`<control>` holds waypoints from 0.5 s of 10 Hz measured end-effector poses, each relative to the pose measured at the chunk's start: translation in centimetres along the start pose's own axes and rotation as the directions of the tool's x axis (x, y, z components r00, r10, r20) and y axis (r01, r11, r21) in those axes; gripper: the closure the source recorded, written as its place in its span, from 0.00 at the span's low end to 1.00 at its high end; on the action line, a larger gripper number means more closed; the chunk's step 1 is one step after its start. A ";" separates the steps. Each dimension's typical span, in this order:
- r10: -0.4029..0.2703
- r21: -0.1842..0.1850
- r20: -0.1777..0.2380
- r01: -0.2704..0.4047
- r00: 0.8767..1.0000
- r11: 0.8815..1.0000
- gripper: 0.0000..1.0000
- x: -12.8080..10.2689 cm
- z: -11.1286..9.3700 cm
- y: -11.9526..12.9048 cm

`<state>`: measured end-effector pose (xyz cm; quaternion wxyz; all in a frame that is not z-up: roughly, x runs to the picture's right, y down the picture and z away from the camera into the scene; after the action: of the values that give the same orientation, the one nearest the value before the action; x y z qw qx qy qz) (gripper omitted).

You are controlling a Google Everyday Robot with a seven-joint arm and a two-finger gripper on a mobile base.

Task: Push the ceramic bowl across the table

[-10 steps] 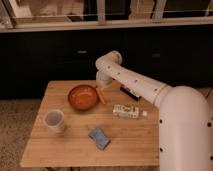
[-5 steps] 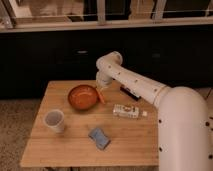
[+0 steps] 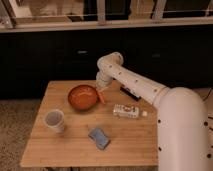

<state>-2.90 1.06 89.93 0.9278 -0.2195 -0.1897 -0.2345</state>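
Your ceramic bowl point(image 3: 82, 97) is a round, shallow dish with a glossy orange-brown glaze, darker toward its rim, clearly wider than the cup. It sits upright on the far half of the table point(image 3: 60, 152), a little left of centre, on a light wooden top with plank grain. You have one bowl, one whitish translucent cup point(image 3: 54, 120), one white bottle-shaped item point(image 3: 126, 111) lying on its side, one small blue item point(image 3: 99, 137) lying flat, and one small dark object point(image 3: 131, 93) near the far edge, partly hidden behind the arm point(image 3: 137, 86). The gripper point(image 3: 101, 95) is down at the bowl's right rim, touching it or just beside it; it is shut, but you cannot tell whether it has hold of anything. The cup stands to the bowl's near left, apart from it. The blue item lies toward the near edge, and the white item rests to the bowl's right, near but not touching. The stretch of tabletop directly left of the bowl is bare wood.
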 end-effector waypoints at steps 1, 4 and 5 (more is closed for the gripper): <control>-0.001 -0.002 0.009 0.001 1.000 1.000 1.00 -0.2 0.1 0.0; -0.015 0.019 0.042 0.014 0.999 1.000 1.00 -1.2 0.5 0.0; -0.041 0.019 0.079 0.040 0.996 0.999 1.00 -2.4 1.2 0.0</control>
<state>-5.17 2.55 89.85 0.9166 -0.2166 -0.2327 -0.2426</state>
